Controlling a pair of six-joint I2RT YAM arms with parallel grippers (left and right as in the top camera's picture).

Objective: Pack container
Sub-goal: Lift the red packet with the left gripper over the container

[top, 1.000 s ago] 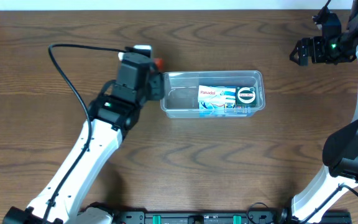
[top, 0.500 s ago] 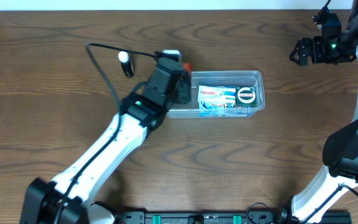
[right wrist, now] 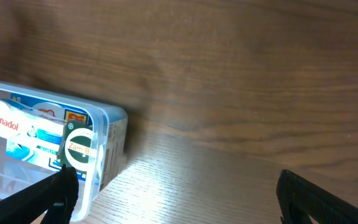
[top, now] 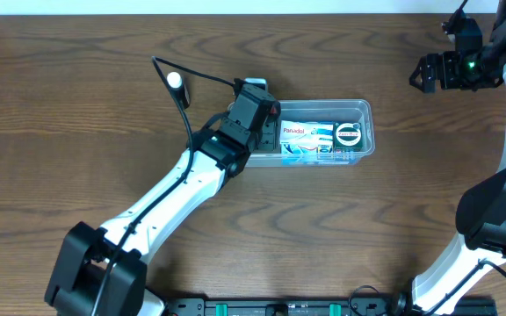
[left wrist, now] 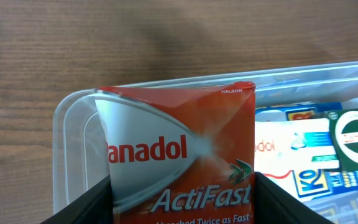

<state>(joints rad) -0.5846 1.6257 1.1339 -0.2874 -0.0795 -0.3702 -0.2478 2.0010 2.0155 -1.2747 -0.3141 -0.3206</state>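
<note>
Panadol box (left wrist: 179, 155) between left jaws, above container (left wrist: 70, 149).

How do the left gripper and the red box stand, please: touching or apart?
Touching. The left wrist view shows the red box pressed between both fingers of the left gripper.

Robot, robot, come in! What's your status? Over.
Left end effector shut on red Panadol box, over container at its empty end. Right end effector open, holding nothing. Path looks free.
</note>
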